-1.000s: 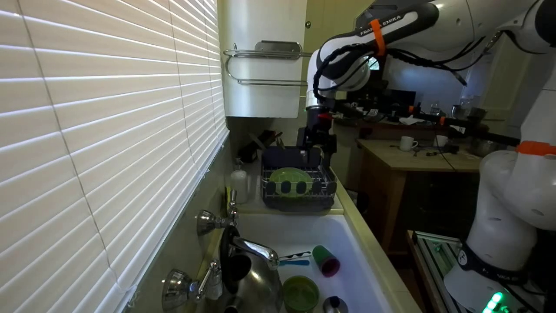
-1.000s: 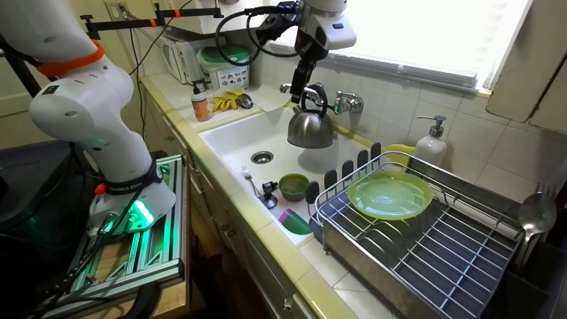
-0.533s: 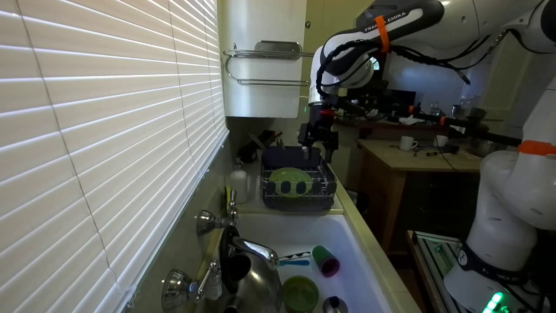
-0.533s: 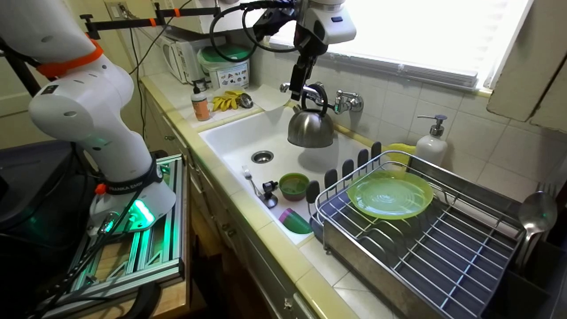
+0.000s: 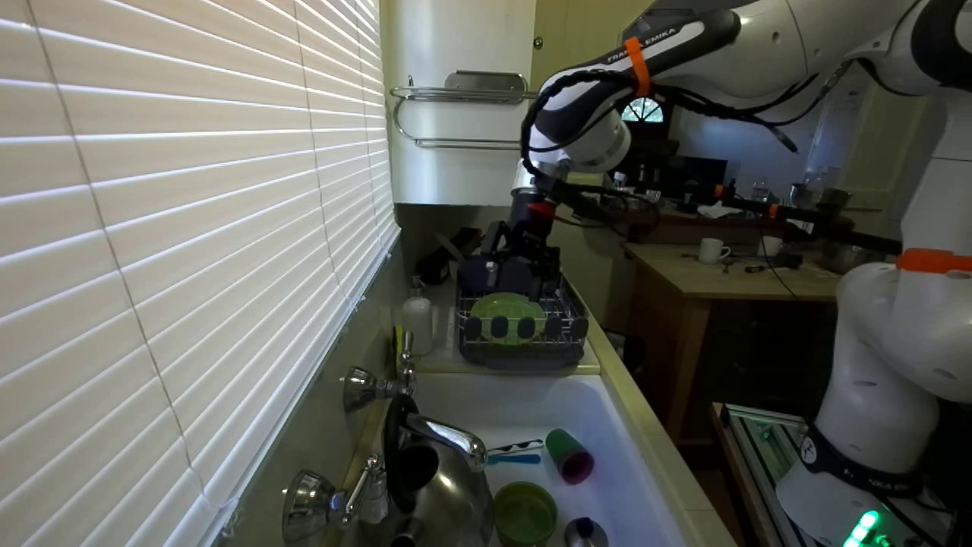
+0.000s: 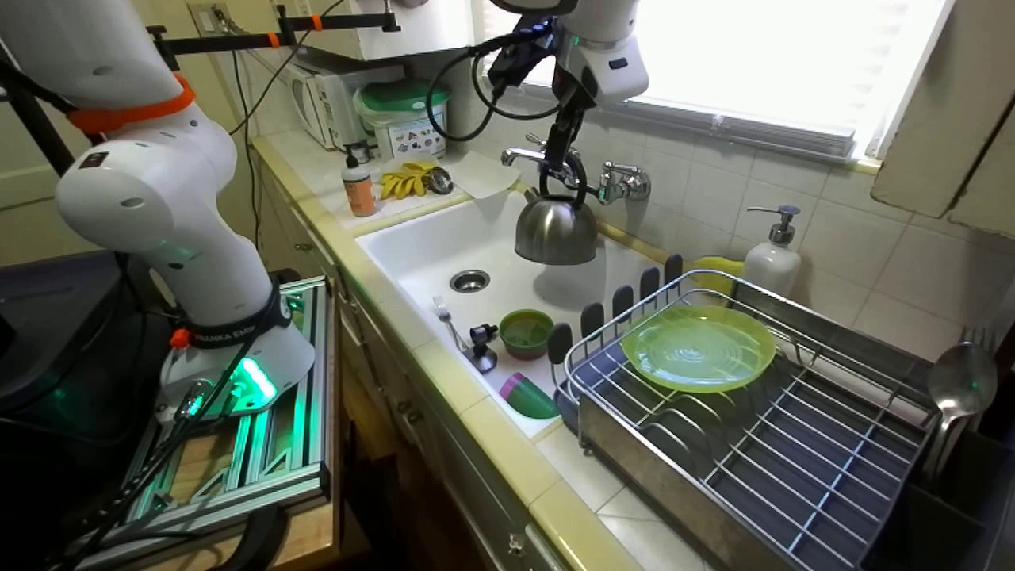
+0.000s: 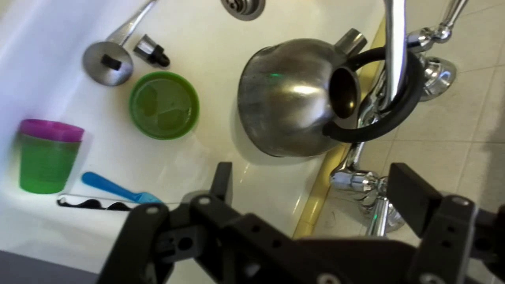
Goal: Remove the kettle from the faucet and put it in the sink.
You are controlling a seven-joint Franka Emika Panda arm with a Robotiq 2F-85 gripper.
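Note:
The silver kettle (image 5: pixel 456 505) hangs above the sink by its black loop handle. It also shows in the other exterior view (image 6: pixel 557 234) and in the wrist view (image 7: pixel 288 98). The handle is looped around the spout of the chrome faucet (image 7: pixel 395 43), which shows in both exterior views (image 5: pixel 453 438) (image 6: pixel 519 155). The white sink (image 6: pixel 420 258) lies below. My gripper (image 7: pixel 311 175) is open and empty, its fingers apart from the kettle, which lies beyond the fingertips. In an exterior view the gripper (image 6: pixel 561 151) overlaps the handle's top.
A green bowl (image 6: pixel 526 333), a green and purple cup (image 6: pixel 530 396) and utensils (image 6: pixel 448 317) lie in the sink. A dish rack (image 6: pixel 761 444) with a green plate (image 6: pixel 699 349) stands beside it. Lever-shaped faucet handles (image 6: pixel 630 182) and the tiled wall (image 6: pixel 714 194) flank the kettle.
My gripper has moved sideways toward the window wall and tilted, after a slight shift the opposite way. The kettle, faucet and sink items have not moved.

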